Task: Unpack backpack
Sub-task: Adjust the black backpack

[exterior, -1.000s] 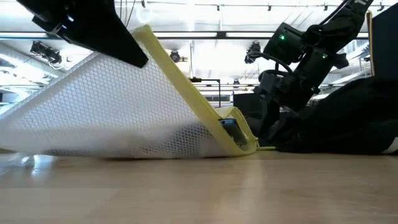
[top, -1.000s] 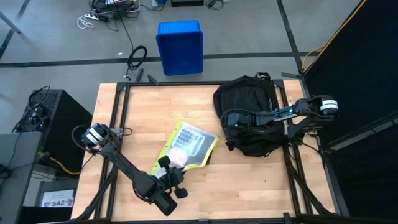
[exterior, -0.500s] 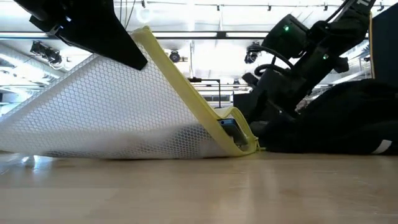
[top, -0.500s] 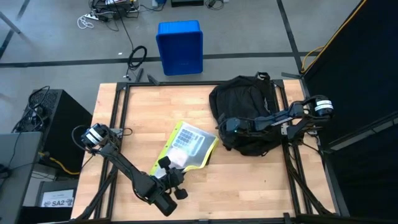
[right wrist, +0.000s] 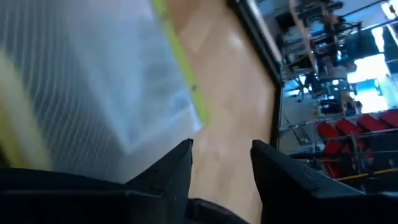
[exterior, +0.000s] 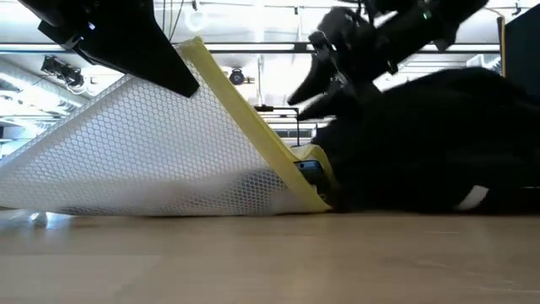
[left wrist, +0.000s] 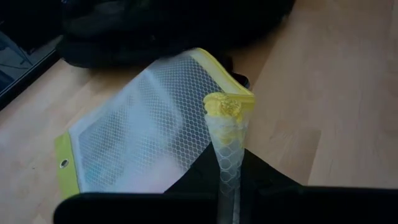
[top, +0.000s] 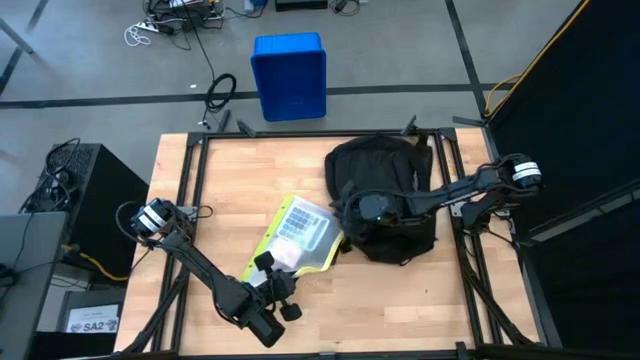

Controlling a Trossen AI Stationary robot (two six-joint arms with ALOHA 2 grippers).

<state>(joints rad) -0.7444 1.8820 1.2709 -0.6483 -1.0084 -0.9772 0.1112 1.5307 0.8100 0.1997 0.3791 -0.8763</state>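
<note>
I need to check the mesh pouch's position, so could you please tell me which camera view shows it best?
The high view: the whole mesh pouch slopes up from the table, against the backpack. The low view shows it edge-on, one side lifted. The left wrist view shows the left gripper pinching a corner. The right wrist view shows only part.

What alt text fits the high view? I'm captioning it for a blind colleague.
A black backpack lies on a wooden table, the right end effector at its edge. The left end effector pinches a yellow-edged mesh pouch beside it. A blue bin stands on the floor beyond.
</note>
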